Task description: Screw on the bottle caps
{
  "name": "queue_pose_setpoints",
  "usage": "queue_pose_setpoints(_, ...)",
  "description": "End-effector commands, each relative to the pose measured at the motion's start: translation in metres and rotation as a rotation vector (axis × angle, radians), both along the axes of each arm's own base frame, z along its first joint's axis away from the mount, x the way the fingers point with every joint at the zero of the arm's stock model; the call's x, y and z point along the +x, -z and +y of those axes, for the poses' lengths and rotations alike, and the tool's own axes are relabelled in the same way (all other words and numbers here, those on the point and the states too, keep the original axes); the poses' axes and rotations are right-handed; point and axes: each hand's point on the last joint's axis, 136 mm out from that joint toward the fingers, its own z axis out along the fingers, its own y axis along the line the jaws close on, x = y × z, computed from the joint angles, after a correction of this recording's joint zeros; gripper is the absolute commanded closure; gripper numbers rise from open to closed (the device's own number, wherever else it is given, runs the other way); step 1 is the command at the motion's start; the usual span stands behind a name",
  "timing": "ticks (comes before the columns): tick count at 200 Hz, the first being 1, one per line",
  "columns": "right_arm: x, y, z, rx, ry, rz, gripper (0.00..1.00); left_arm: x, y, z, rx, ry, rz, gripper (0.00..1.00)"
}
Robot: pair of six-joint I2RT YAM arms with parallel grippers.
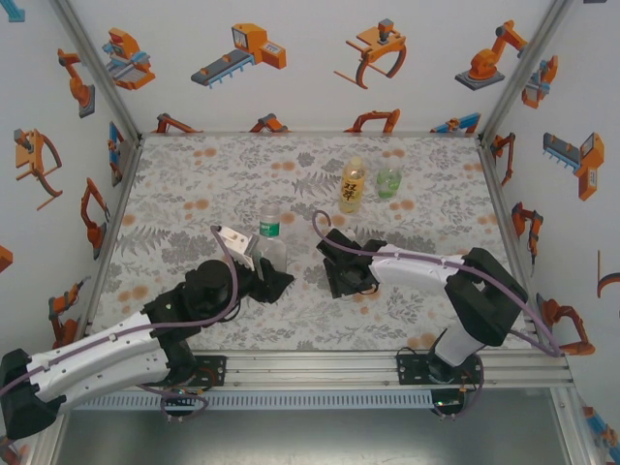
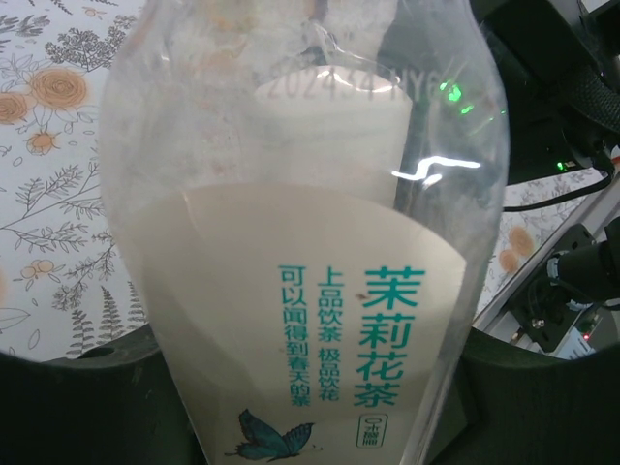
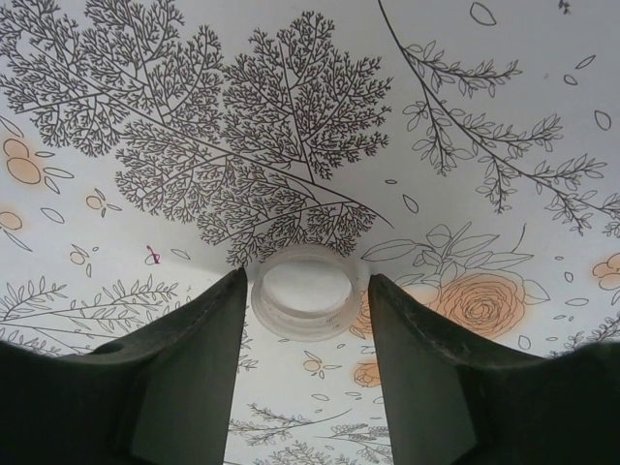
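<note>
My left gripper (image 2: 310, 417) is shut on the clear bottle (image 2: 310, 291), which carries a cream label with teal characters and a butterfly. From above, this bottle (image 1: 272, 248) stands left of the table's middle, at the end of the left arm. My right gripper (image 3: 305, 281) points down at the table with its jaws open. A white bottle cap (image 3: 305, 294) lies open side down between its fingertips, with a small gap on each side. The right gripper (image 1: 349, 279) is just right of the clear bottle. Further back stand the amber bottle (image 1: 352, 184) and the green bottle (image 1: 388, 181).
The floral tablecloth (image 1: 194, 184) covers the table, with printed walls on three sides. An aluminium rail (image 1: 320, 363) runs along the near edge by the arm bases. Free room lies at the back left and the right of the table.
</note>
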Motion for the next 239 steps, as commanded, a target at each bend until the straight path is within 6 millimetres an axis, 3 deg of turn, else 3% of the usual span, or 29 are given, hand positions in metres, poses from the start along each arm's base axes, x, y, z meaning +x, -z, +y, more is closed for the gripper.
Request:
queue_pose_setpoints(1, 0.001, -0.018, 0.0, 0.014, 0.015, -0.028, 0.47, 0.003, -0.003, 0.0, -0.044, -0.014, 0.0, 0.92)
queue_pose_setpoints(44, 0.001, -0.04, 0.002, 0.076, 0.03, -0.061, 0.47, 0.006, 0.003, 0.0, -0.032, -0.028, 0.006, 0.92)
queue_pose_setpoints(103, -0.004, -0.019, 0.006, 0.091, 0.054, -0.009, 0.51, 0.007, 0.007, 0.0, -0.035, -0.036, 0.015, 0.9)
queue_pose_setpoints(239, -0.007, -0.005, -0.002, 0.043, 0.069, 0.013, 0.51, 0.008, 0.017, 0.003, -0.036, -0.055, 0.039, 0.87)
